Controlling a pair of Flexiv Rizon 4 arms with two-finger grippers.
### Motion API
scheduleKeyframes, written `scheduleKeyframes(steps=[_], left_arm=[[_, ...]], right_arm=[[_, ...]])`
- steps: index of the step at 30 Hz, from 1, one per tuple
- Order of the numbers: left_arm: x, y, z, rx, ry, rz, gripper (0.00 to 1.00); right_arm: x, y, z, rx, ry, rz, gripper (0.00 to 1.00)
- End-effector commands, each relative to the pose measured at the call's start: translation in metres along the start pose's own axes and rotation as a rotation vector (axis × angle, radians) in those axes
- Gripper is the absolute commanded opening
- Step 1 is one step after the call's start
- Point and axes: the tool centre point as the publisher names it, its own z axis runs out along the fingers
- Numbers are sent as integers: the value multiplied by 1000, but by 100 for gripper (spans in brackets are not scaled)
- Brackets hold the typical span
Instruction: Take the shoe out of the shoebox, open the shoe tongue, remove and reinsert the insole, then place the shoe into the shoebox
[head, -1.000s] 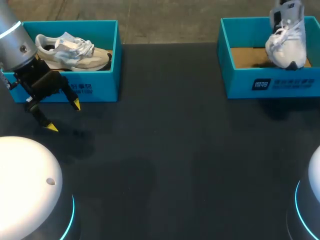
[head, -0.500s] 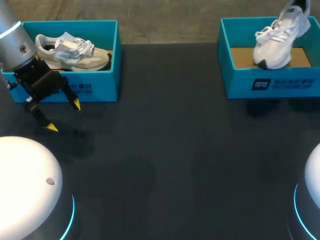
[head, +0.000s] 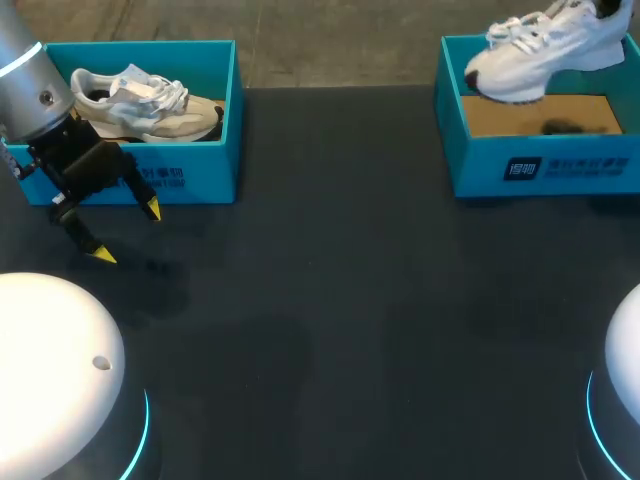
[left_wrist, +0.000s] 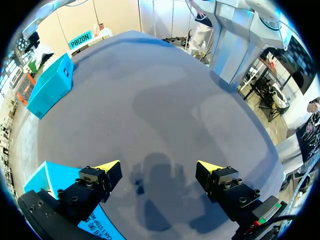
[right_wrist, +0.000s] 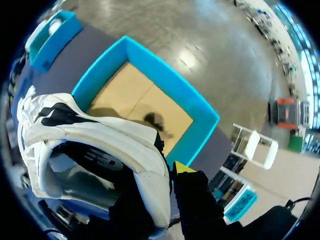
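- Table (head: 350, 300): dark, matt, even surface.
- Right shoebox (head: 545, 165): smooth teal card walls; floor of raw brown cardboard.
- White shoe (head: 540, 45): smooth synthetic upper, padded cloth collar.
- Left arm (head: 25, 85): satin grey metal.

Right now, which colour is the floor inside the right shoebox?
The shoebox floor is tan; right wrist view.

white shoe (head: 550, 55): aloft, near level, over shoebox (head: 470, 165) | shoebox: teal, open, tan floor
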Motion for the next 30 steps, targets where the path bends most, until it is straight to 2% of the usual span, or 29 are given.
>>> scheduleKeyframes(steps=[1,3,6,12,22,26,30], left_arm=[[0,0,0,-2,2,0,100],[0,0,0,-2,2,0,100],[0,0,0,-2,2,0,100],[0,0,0,-2,2,0,100],[0,0,0,-2,2,0,100],[0,0,0,-2,2,0,100],[0,0,0,-2,2,0,100]], right_arm=[[-7,9,-3,63,70,196,0],[-11,9,-1,51,103,244,0],[-24,-2,10,34,155,353,0],[-36,-26,27,26,165,423,0],[-16,-40,50,15,104,335,0],[-12,-47,59,14,95,325,0],[-12,-47,59,14,95,325,0]])
